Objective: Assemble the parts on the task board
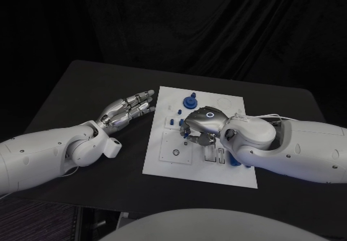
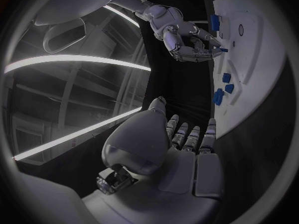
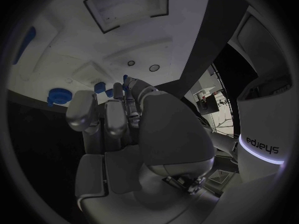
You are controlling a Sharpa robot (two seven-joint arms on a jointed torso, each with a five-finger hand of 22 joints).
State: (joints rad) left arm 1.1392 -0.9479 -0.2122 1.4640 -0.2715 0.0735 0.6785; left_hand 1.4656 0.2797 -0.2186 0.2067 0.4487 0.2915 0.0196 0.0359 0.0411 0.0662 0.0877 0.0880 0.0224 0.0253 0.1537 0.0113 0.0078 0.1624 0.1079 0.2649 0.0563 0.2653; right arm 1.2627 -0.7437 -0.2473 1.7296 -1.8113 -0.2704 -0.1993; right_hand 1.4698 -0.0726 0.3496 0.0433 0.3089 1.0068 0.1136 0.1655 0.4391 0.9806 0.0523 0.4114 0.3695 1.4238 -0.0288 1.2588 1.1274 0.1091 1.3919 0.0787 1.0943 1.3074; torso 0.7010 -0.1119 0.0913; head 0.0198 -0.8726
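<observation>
The white task board [image 1: 173, 168] lies in the middle of the black table. My right hand [image 1: 200, 123] hangs over its centre with the fingers curled down, pinching a small blue part [image 1: 186, 133] at the fingertips; the left wrist view has the same blue part [image 2: 223, 50] at those fingertips, just off the board [image 2: 261, 84]. A round blue part [image 1: 189, 102] stands near the board's far edge, with small blue pieces [image 1: 170, 121] beside it. My left hand [image 1: 130, 110] floats flat with straight fingers, just left of the board, holding nothing.
A square recessed frame [image 1: 176, 150] sits on the board's near left. Another blue part [image 1: 235, 161] lies under my right forearm. The round blue part [image 3: 59, 95] and small pieces [image 3: 99, 87] lie just beyond my right fingertips. Bare black table surrounds the board.
</observation>
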